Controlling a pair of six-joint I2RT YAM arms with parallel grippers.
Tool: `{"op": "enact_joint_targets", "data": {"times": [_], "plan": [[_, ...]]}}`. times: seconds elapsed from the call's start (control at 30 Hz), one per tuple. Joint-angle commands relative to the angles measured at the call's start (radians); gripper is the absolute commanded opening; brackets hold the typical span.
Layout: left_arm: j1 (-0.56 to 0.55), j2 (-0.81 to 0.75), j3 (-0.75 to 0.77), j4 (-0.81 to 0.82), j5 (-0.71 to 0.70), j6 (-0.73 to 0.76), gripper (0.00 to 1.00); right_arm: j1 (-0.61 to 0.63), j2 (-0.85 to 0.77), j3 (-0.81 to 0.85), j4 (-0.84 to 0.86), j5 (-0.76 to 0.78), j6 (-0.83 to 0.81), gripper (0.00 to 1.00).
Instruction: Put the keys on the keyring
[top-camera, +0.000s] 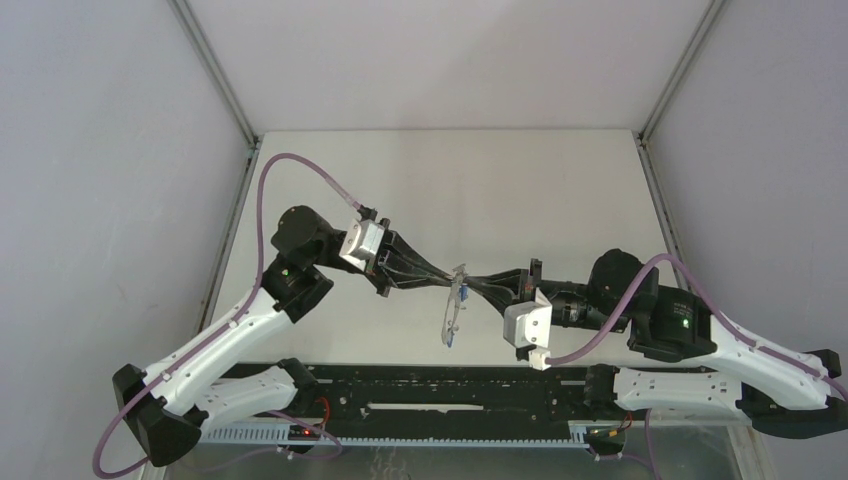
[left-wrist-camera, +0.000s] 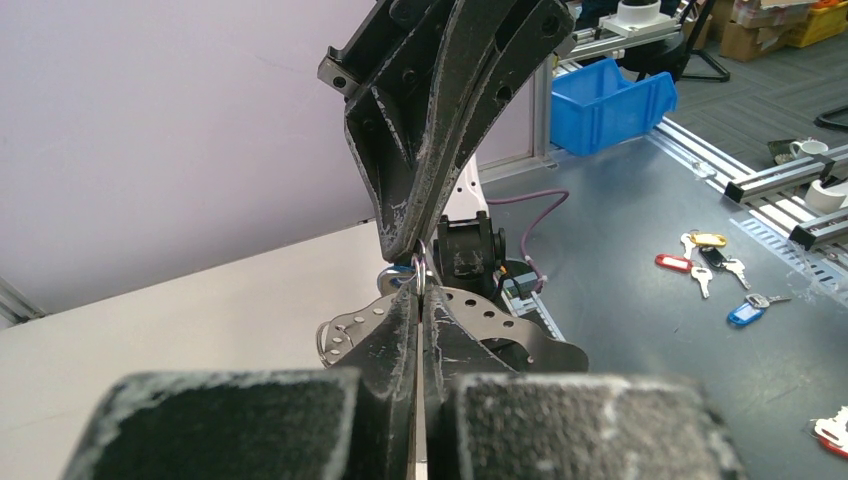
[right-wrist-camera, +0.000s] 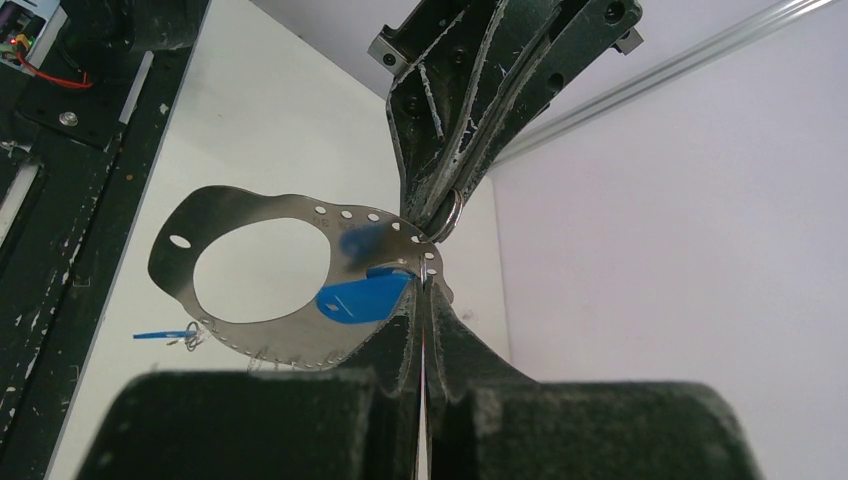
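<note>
**A:** Both clamped?
**B:** Yes. My left gripper (top-camera: 445, 279) and right gripper (top-camera: 478, 283) meet tip to tip, each pinched tight at the keyring (right-wrist-camera: 250, 210) rim, holding it above the desk (top-camera: 450, 190).
**A:** Keys?
**B:** One blue tag (right-wrist-camera: 355, 300) by my right tips, second tag (right-wrist-camera: 150, 335) at the far rim.

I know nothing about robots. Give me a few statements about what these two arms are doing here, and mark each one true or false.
1. The left gripper and right gripper meet tip to tip above the table. True.
2. The keyring lies flat on the table. False: it hangs in the air, held up where the grippers meet.
3. A blue tag sits close to the right gripper's fingertips. True.
4. The left gripper's jaws stand wide open. False: they are shut.
</note>
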Motion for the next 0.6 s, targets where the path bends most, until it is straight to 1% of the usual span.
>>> {"op": "enact_joint_targets", "data": {"times": [0.0,0.57], "plan": [[-0.004,-0.008,0.036,0.032,-0.002,-0.006,0.0,0.004,-0.002,0.003,0.047,0.002,-0.002,0.0],[-0.007,-0.01,0.025,0.035,-0.003,0.0,0.0,0.004,0.01,0.005,0.074,0.01,0.001,0.0]]}}
